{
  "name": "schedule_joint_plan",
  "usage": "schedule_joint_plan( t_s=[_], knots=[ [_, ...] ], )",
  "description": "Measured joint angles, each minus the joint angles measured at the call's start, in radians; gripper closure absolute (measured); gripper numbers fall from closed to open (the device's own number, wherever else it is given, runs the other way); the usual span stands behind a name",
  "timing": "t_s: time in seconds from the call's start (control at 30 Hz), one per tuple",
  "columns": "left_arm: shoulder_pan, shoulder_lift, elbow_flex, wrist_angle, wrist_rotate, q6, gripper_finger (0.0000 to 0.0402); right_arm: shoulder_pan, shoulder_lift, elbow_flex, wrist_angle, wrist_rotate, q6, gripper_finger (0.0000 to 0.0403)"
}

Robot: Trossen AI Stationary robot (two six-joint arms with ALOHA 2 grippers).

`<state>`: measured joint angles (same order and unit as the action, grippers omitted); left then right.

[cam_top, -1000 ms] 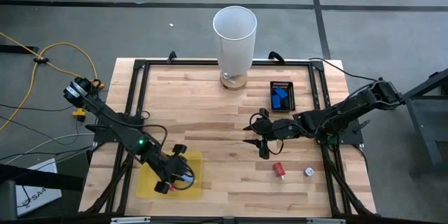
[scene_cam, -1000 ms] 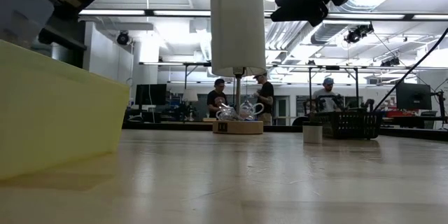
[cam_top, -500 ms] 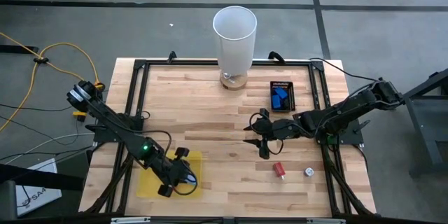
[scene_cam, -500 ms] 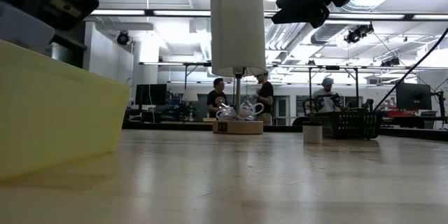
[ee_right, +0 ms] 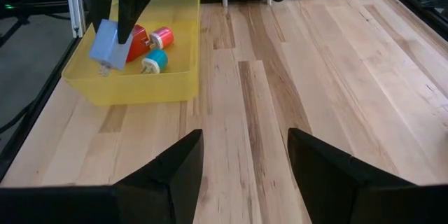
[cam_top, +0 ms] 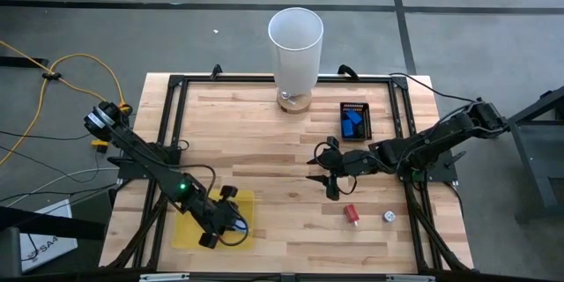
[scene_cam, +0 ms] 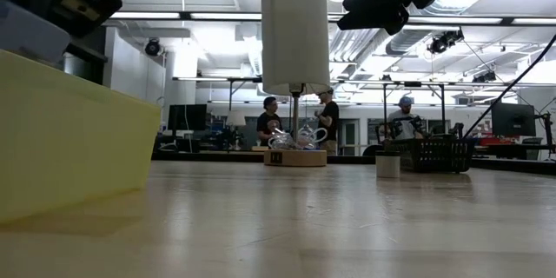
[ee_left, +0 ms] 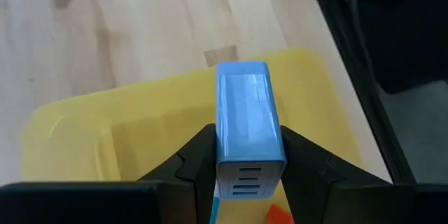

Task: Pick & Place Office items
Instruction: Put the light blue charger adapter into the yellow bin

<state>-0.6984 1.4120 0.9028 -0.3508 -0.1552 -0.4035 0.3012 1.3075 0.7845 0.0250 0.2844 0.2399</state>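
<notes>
Since a second ago the left gripper [cam_top: 231, 216] has swung a little further over the yellow bin [cam_top: 189, 229] near the table's front left corner; the right arm has not shifted. Its fingers pinch a light blue block [ee_left: 245, 122] by its two sides, hanging above the bin's floor. From the right wrist view, a red piece [ee_right: 138, 39], a pink-and-red cylinder [ee_right: 162, 38] and a teal cylinder [ee_right: 154, 60] already lie inside. So the step in hand is the placing of this block, and the next move likely calls for lowering it and spreading the fingers to drop it clear of the walls.

The right gripper [cam_top: 324, 176] waits mid-table, fingers spread and empty. Just in front of it lie a red piece [cam_top: 351, 214] and a whitish round one [cam_top: 388, 217]; two blue pieces [cam_top: 352, 122] sit in a small black tray [cam_top: 366, 130] near the tall white cylinder [cam_top: 295, 48].
</notes>
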Motion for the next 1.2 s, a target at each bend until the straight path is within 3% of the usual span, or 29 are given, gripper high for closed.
schedule_joint_plan(
  t_s=[0.57,0.87,1.2],
  knots=[
    [-0.181,0.000,-0.073,0.138,-0.334,-0.127,0.0280,0.000,0.000,0.000,0.000,0.000,0.000,0.0208],
    [-0.183,0.000,-0.178,0.288,-0.341,-0.186,0.0280,0.000,0.000,0.000,0.000,0.000,0.000,0.0208],
    [-0.210,0.004,-0.219,0.304,-0.330,-0.286,0.0280,0.000,0.000,0.000,0.000,0.000,0.000,0.0208]
  ],
)
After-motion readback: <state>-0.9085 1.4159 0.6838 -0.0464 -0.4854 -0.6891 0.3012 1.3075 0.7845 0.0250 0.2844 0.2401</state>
